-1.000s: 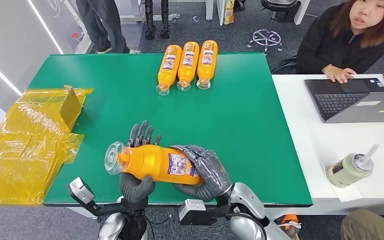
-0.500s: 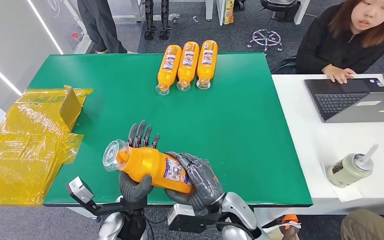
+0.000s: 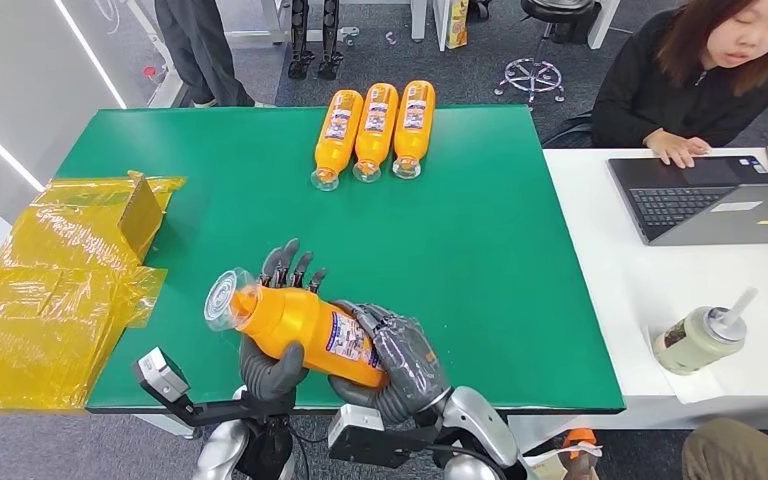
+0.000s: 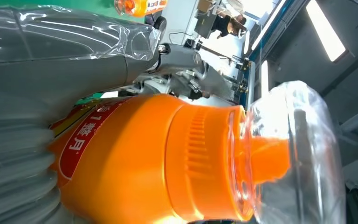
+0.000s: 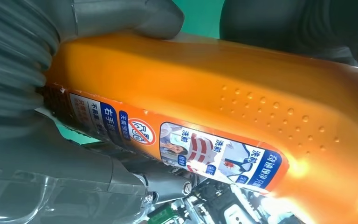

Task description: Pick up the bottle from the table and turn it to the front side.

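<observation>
Bottle (image 3: pixel 300 328), orange with a clear cap, is held lying tilted above the near edge of the green table (image 3: pixel 480 260), cap end toward the left. Left hand (image 3: pixel 272 345) cups it from beneath near the neck, thumb wrapped up the near side, fingertips (image 3: pixel 290 262) showing past the far side. Right hand (image 3: pixel 395 360) grips the base end, fingers closed over the label. One bottle in hand; three more bottles (image 3: pixel 372 132) lie side by side at the far edge of the table, caps toward the robot. Crumpled yellow plastic wrap (image 3: pixel 50 280) covers the table's left end, cut off by the frame. One laptop (image 3: pixel 710 198) and one lidded cup with straw (image 3: pixel 700 338) sit on the white desk at right. One seated person (image 3: pixel 700 80), partly cropped.
</observation>
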Controlling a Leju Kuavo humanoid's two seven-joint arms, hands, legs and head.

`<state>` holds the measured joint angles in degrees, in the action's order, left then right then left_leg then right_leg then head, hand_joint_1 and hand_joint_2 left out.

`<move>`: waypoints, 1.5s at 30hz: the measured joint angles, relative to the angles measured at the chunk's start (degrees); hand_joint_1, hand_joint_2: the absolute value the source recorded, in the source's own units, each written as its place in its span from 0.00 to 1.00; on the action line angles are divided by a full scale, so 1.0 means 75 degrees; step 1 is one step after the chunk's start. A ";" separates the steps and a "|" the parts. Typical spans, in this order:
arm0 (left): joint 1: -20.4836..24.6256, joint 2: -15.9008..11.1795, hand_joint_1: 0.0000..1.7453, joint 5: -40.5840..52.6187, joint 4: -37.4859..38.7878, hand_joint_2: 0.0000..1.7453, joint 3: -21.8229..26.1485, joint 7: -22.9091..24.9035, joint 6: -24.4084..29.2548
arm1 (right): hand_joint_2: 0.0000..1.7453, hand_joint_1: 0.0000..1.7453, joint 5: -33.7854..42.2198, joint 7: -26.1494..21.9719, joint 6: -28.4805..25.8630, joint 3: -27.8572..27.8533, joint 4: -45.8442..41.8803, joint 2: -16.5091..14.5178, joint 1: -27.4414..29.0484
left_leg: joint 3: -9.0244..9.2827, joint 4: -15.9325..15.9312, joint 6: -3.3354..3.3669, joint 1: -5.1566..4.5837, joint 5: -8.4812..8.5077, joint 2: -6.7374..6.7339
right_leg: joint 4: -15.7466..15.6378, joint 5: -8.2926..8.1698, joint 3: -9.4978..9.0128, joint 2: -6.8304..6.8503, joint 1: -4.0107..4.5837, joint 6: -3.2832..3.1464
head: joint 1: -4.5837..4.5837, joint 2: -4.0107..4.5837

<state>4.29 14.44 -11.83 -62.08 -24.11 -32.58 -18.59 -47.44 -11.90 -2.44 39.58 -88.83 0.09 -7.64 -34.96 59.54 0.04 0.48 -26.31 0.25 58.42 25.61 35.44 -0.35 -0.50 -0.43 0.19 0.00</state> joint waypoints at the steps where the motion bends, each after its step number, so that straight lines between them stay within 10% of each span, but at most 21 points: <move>1: 0.0008 0.0002 0.99 0.0005 -0.0001 1.00 0.0000 0.0001 0.0001 | 1.00 1.00 -0.0034 0.0041 0.0024 -0.0020 -0.0047 -0.0026 0.0028 | 0.0000 0.0000 0.0000 0.0000 0.0000 0.0000 | 0.0000 0.0000 0.0000 0.0000 0.0000 0.0000 | -0.0001 0.0000; 13: 0.0204 0.0027 0.94 0.0012 0.0003 1.00 -0.0059 0.0016 0.0011 | 1.00 0.95 -0.0436 0.0253 0.0316 -0.0244 -0.0520 -0.0252 0.0311 | 0.0000 0.0000 0.0000 -0.0001 0.0000 -0.0001 | 0.0000 0.0000 0.0000 -0.0001 0.0000 0.0000 | 0.0001 0.0000; 17: 0.0266 0.0036 0.96 0.0005 0.0028 1.00 -0.0069 0.0015 0.0012 | 1.00 0.08 -0.0545 0.0251 0.0398 -0.0318 -0.0589 -0.0318 0.0358 | 0.0000 0.0000 0.0000 0.0000 0.0000 -0.0001 | 0.0000 0.0000 0.0000 -0.0001 0.0000 0.0000 | 0.0001 0.0000; 18: 0.0283 0.0039 0.95 0.0001 0.0040 1.00 -0.0072 0.0015 0.0012 | 1.00 0.00 -0.0581 0.0250 0.0432 -0.0334 -0.0605 -0.0342 0.0375 | 0.0000 0.0000 0.0000 0.0000 0.0000 -0.0001 | 0.0000 0.0000 0.0000 -0.0001 0.0000 0.0000 | 0.0001 0.0000; 39: 0.0661 0.0064 0.84 -0.0213 0.0235 1.00 -0.0405 -0.0010 0.0120 | 1.00 0.00 -0.0071 -0.0476 -0.0479 -0.0708 -0.0866 -0.0527 0.0807 | -0.0002 -0.0001 0.0000 0.0000 0.0000 0.0000 | 0.0000 0.0000 -0.0001 0.0000 -0.0001 0.0000 | -0.0001 0.0000; 42: 0.0662 0.0060 0.39 -0.0240 0.0235 1.00 -0.0404 -0.0026 0.0261 | 1.00 0.00 0.0053 -0.0728 -0.0622 -0.0692 -0.0726 -0.0508 0.0790 | -0.0003 -0.0001 0.0000 0.0000 0.0000 0.0000 | 0.0001 0.0000 -0.0002 0.0000 0.0000 0.0000 | 0.0001 0.0000; 43: 0.0659 0.0053 0.40 -0.0256 0.0251 1.00 -0.0399 -0.0012 0.0355 | 1.00 0.00 0.0120 -0.0890 -0.0713 -0.0648 -0.0688 -0.0500 0.0770 | -0.0003 -0.0002 0.0000 0.0001 0.0000 -0.0001 | 0.0001 0.0000 -0.0001 -0.0002 0.0000 0.0000 | -0.0001 0.0000; 45: 0.0622 0.0037 0.76 -0.0274 0.0291 1.00 -0.0387 0.0016 0.0537 | 1.00 0.00 0.0480 -0.1350 -0.1082 -0.0539 -0.0654 -0.0490 0.0732 | -0.0003 -0.0001 0.0000 0.0001 0.0000 -0.0001 | 0.0001 0.0000 0.0002 -0.0003 0.0000 -0.0001 | -0.0001 0.0000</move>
<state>8.95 14.72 -13.88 -59.90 -27.01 -32.46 -14.57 -43.84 -22.03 -10.56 35.54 -93.73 -3.58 -2.15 -34.99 59.53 0.03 0.49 -26.31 0.24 58.43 25.60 35.45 -0.38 -0.50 -0.43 0.18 0.00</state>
